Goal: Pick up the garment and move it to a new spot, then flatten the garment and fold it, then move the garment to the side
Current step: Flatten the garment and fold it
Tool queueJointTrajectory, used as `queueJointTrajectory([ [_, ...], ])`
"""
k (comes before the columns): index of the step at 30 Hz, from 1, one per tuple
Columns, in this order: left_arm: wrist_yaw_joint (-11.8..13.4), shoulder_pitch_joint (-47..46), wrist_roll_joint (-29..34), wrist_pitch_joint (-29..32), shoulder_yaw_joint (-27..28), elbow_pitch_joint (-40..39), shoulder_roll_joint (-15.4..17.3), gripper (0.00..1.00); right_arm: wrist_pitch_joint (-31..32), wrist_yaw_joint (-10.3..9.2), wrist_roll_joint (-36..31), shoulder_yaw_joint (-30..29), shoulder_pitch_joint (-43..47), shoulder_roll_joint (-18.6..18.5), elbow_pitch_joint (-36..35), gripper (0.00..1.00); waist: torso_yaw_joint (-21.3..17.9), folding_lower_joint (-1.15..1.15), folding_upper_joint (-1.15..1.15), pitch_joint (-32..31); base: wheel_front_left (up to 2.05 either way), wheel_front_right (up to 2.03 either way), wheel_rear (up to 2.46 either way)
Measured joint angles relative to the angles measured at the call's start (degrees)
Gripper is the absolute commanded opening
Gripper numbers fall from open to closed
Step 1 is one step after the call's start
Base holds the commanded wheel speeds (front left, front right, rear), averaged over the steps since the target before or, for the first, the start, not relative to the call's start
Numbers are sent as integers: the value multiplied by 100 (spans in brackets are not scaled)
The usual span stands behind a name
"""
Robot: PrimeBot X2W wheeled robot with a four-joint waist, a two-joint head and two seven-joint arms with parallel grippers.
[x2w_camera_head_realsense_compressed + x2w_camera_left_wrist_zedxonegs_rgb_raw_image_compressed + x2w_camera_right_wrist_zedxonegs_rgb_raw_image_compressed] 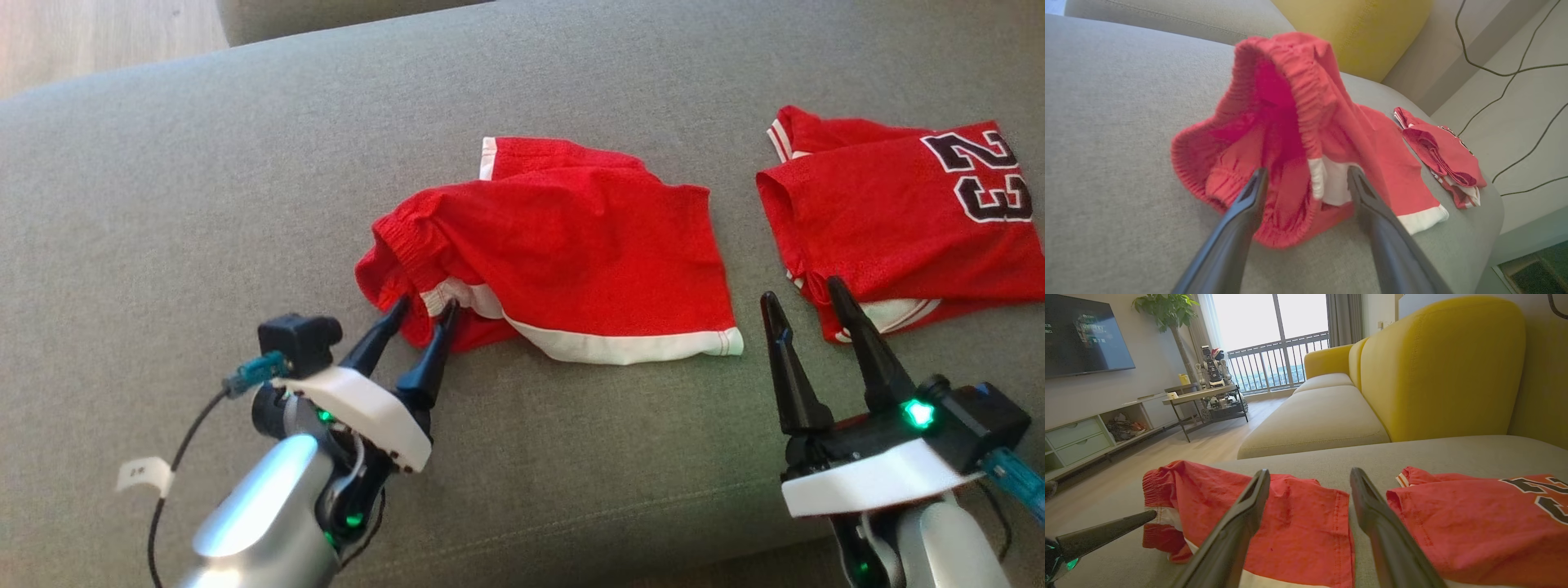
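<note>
My left fingers (pixel 431 347) are spread and clamp nothing. Their tips straddle the bunched waistband corner of the red shorts (pixel 571 245), one at the gathered elastic and the other by the white trim. I judge they are set there because that heaped edge stands proud of the sofa (pixel 163 204) and offers cloth to pinch. My right fingers (pixel 869 343) are also apart and empty. They hover near the shorts' white hem corner and close to the folded numbered jersey (pixel 898 212), probably to take the far end once the left closes. The shorts lie crumpled mid-cushion, partly doubled over, so I judge the lift has not begun. The jersey lies apart to my right and looks already folded.
</note>
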Motion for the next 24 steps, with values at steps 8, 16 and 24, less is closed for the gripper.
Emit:
queueJointTrajectory([
  [8,-38,59,101,0,-98,26,2,100,0,0,0,11,4,0,3,100,-104,0,0,-86,0,0,0],
  [16,-38,125,194,-4,-78,196,-7,0,0,0,0,26,12,0,10,100,-179,0,0,-206,0,0,0],
  [24,-38,125,420,-4,35,201,-13,0,0,0,-9,153,26,-1,315,100,-54,0,0,-238,0,0,0],
])
